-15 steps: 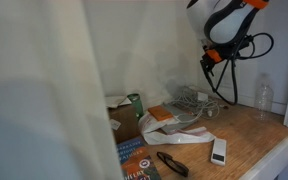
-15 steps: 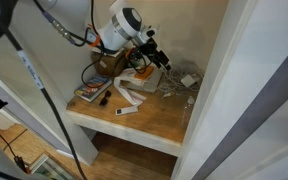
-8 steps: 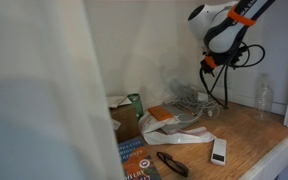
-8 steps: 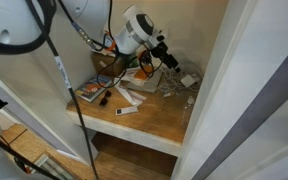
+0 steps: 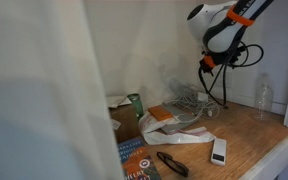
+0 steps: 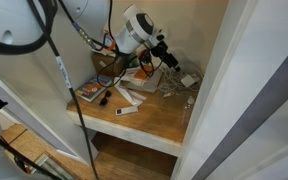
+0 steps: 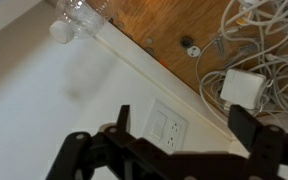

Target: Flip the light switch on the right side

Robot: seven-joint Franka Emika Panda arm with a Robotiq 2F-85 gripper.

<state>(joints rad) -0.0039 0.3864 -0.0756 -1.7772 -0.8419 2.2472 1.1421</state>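
The light switch (image 7: 165, 125) is a small white wall plate with a rocker on one half and a socket on the other. It sits on the pale wall just off the edge of the wooden shelf (image 7: 154, 25). In the wrist view my gripper (image 7: 184, 128) is open and empty. Its two dark fingers stand to either side of the plate, a short way in front of it and not touching. In an exterior view the gripper (image 6: 171, 60) points at the alcove's back corner. I cannot make out the plate in either exterior view.
A clear plastic bottle (image 7: 79, 12) stands by the wall, also seen in both exterior views (image 5: 264, 95) (image 6: 189, 100). White cables and a charger (image 7: 242, 87) lie near the switch. A cardboard box (image 5: 124, 115), a long white bar (image 5: 218, 151) and books (image 5: 136, 160) sit on the shelf.
Between one second and half a second ago the arm moved lower and further into the alcove, toward the back corner. Since then nothing has visibly moved.
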